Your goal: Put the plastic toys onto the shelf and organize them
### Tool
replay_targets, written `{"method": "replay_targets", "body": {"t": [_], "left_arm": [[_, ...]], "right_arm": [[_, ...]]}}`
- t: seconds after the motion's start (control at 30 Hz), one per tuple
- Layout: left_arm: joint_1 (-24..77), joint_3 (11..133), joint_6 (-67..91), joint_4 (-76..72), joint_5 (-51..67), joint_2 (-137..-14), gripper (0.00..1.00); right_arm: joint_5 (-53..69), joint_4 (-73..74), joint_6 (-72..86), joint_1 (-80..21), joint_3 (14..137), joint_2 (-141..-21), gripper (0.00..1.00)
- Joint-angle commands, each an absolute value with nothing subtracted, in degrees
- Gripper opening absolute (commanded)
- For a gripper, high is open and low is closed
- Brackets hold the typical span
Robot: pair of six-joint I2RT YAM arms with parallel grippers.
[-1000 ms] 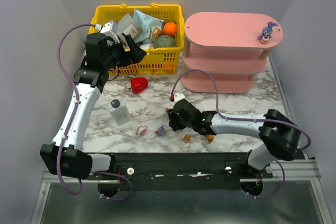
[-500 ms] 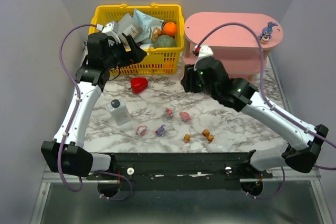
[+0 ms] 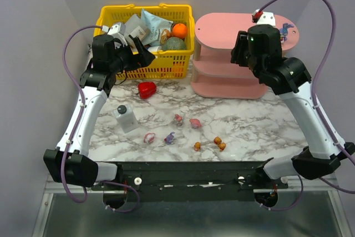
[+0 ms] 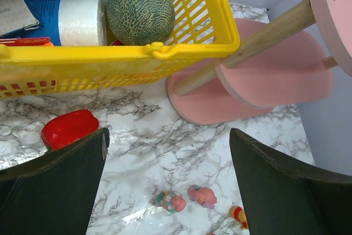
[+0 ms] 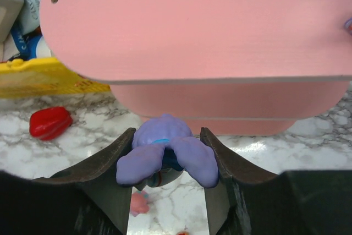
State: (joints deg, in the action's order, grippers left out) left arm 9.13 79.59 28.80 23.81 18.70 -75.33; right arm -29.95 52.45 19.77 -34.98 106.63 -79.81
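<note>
Starting at the near edge of the marble table (image 3: 249, 131): three orange figurines (image 3: 218, 140) lie right of centre, two close together and one a little apart to their left. Left of those, a purple bunny (image 3: 170, 137) lies on the marble with a curled pink figurine (image 3: 149, 137) just beside it. A step farther back, a pink-white figurine (image 3: 178, 119) and a plain pink figurine (image 3: 195, 122) sit near each other, not touching. The white bottle (image 3: 125, 117) stands upright at the left. The red bell pepper lies beyond it, near the yellow basket (image 3: 145, 9).

Your left gripper (image 4: 169, 136) hangs in front of the basket's near wall, above the bell pepper. Its jaws are spread wide, with nothing between them.

Far right: the pink shelf (image 3: 222, 29), three boards, stands just beside the basket. A shelf-top bunny (image 3: 284, 33) stands at the right end of the top board.

Your right gripper (image 5: 166, 134) is raised at the front edge of that top board. Its jaws are about half open and pressed against both flanks of the held bunny (image 5: 165, 152), whose ears droop toward the wrist camera. The held bunny hangs in front of the shelf, touching no board, with marble showing below it.
</note>
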Motion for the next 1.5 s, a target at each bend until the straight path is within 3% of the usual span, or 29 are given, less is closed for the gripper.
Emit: {"method": "replay_targets", "body": {"t": [0.0,0.27,0.7,1.2,1.47], "left_arm": [[9.4,80.0,28.8,24.6,18.8,-74.8,0.99],[9.4,80.3,28.3,25.0,18.2,-75.1,0.99],[9.4,81.0,28.5,25.1,18.6,-76.6,0.99],[9.4,82.2,28.1,25.7,18.5,-78.0,0.99],[9.4,82.9,28.2,25.9,18.5,-78.7,0.99]], "right_arm": [[-31.5,54.2,17.1,-31.8,113.1,-83.1,0.21],[-28.1,57.9,15.6,-25.7,123.0,-90.3,0.24],[-22.2,58.6,15.8,-21.1,125.2,-95.0,0.30],[-18.5,60.3,16.3,-18.2,127.8,-98.9,0.48],[-17.8,58.5,15.6,-17.9,126.5,-98.3,0.66]]}}
